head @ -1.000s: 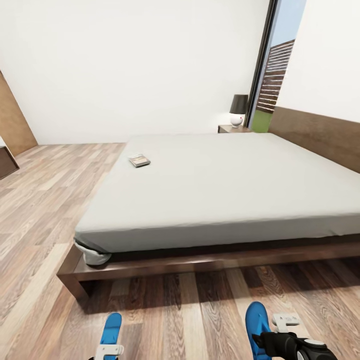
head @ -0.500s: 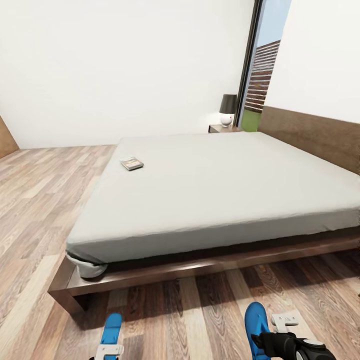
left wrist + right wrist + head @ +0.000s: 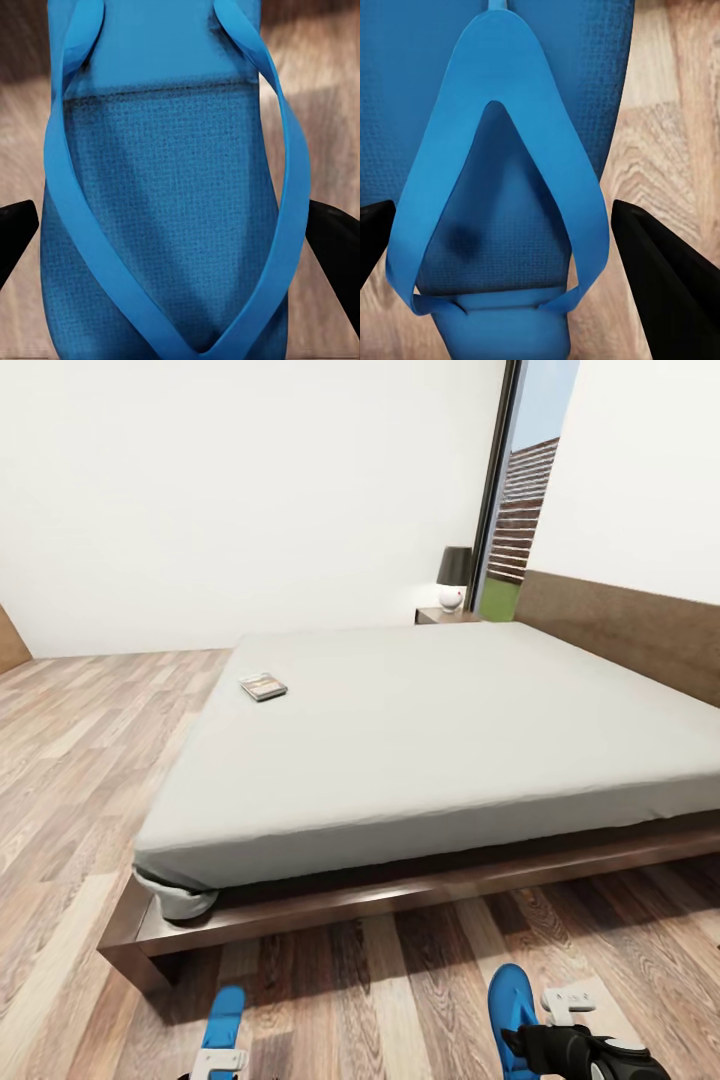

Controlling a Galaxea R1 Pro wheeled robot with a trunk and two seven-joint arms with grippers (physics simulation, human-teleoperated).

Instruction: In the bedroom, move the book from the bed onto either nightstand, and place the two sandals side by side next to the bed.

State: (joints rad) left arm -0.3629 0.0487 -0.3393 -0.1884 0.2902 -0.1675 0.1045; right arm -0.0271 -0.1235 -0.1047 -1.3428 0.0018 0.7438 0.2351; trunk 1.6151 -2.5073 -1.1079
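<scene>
Book (image 3: 264,687): is being left on the bed (image 3: 430,730), not yet moved to the nightstand (image 3: 445,616). Sandals: one is being grasped in the left gripper (image 3: 218,1063) jaws, one in the right gripper (image 3: 545,1032) jaws, above the floor (image 3: 400,980) by the bed's foot; placement is judged outstanding.

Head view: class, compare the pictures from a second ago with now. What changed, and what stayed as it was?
The whole picture slid left, mostly in the first half second, so the camera turned; nothing itself moved. The book lies at the same spot on the bed. The left sandal and right sandal keep their places at the left gripper and right gripper.
</scene>
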